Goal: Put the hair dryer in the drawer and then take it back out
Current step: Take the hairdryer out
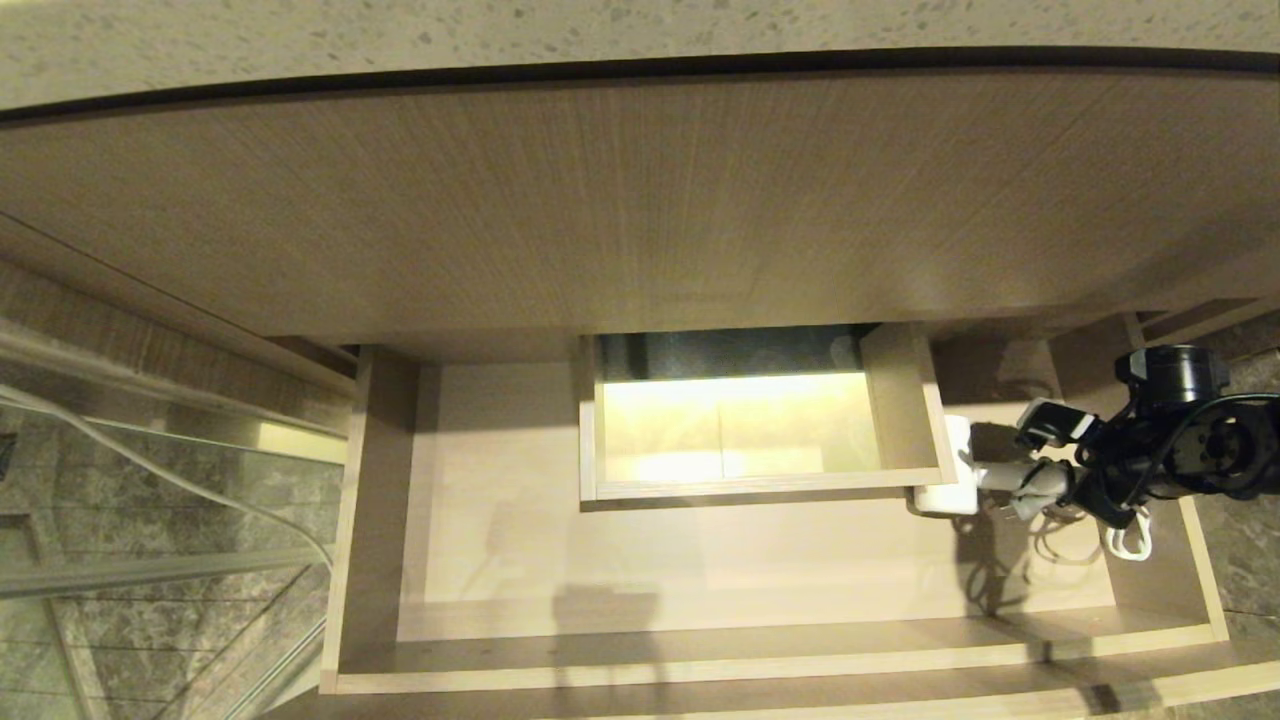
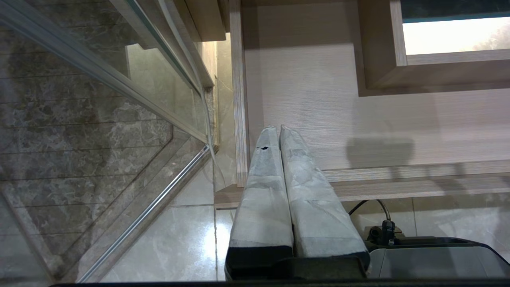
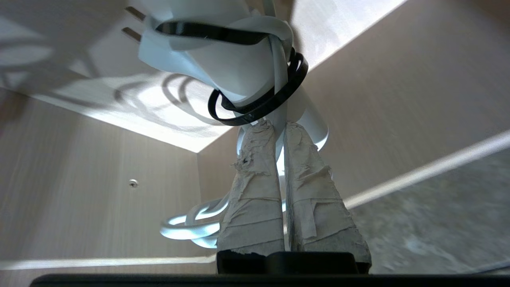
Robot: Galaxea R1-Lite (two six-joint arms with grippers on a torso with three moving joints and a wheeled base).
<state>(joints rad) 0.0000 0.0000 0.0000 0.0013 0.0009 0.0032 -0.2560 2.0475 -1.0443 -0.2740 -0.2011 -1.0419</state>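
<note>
- The hair dryer (image 1: pixel 948 478): small, white, with its looped cord, at the drawer's right end beside the boxed cutout.
- The drawer (image 1: pixel 500 520): pale wood-grain, pulled open.

White hair dryer (image 1: pixel 948 470) with white cord (image 1: pixel 1128 540), pale wood-grain drawer (image 1: pixel 760 560), perhaps grey marbled floor (image 1: pixel 1245 550).

The drawer's (image 1: pixel 470 540) left floor lies open; the boxed cutout (image 1: pixel 760 490) blocks the middle, probably crowding the right.

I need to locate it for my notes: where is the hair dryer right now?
In the head view, the hair dryer is at the right side of the open drawer, just right of the boxed cutout, held by the right gripper.
</note>
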